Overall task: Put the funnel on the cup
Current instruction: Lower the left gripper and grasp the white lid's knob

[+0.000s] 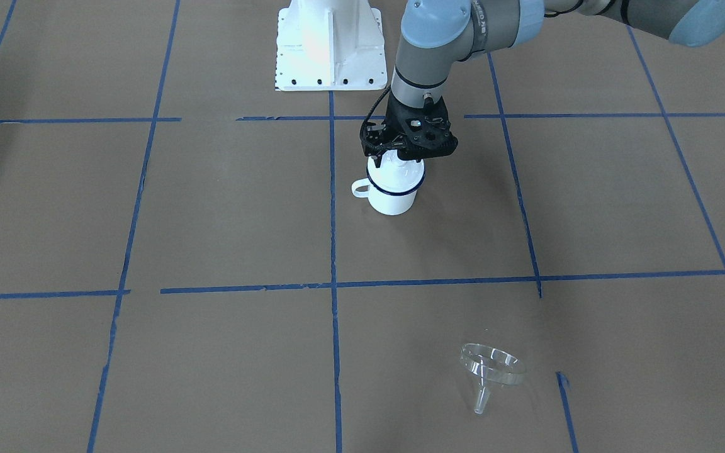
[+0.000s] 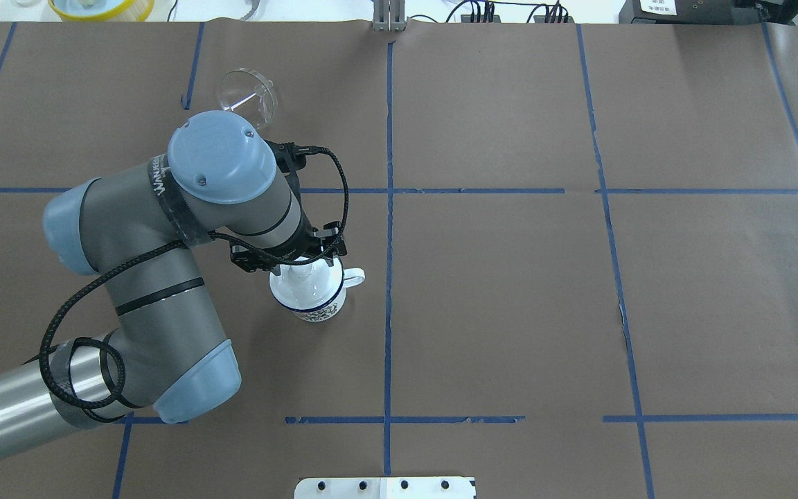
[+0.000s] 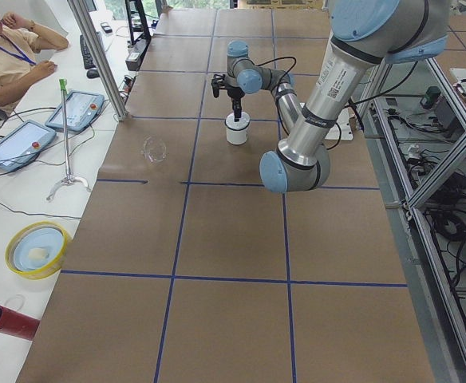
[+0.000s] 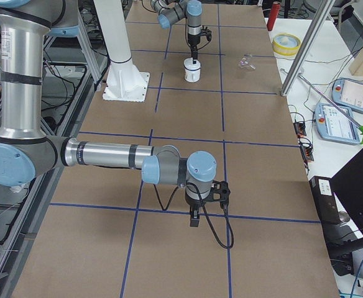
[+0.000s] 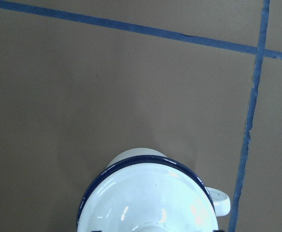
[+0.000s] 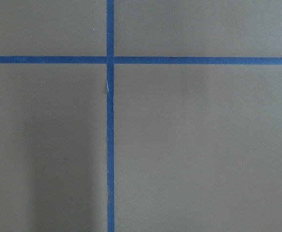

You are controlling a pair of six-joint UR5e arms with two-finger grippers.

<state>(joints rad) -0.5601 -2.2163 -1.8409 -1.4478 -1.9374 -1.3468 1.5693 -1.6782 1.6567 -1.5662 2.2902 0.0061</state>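
Facing the robot, the front camera showed the left gripper (image 1: 398, 156) right above the cup (image 1: 391, 195), at a white lid (image 1: 394, 168) in its mouth; its grip could not be told. The funnel (image 1: 490, 370) lay tipped, well apart. Overhead, likewise. From the right end, the right gripper (image 4: 195, 217) hung low over the table (image 4: 262, 186), state unreadable.

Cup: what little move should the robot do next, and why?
Probably lift the lid straight off the cup: the left gripper sits at its knob, the lid blocks the mouth, and the funnel lies apart on its side.
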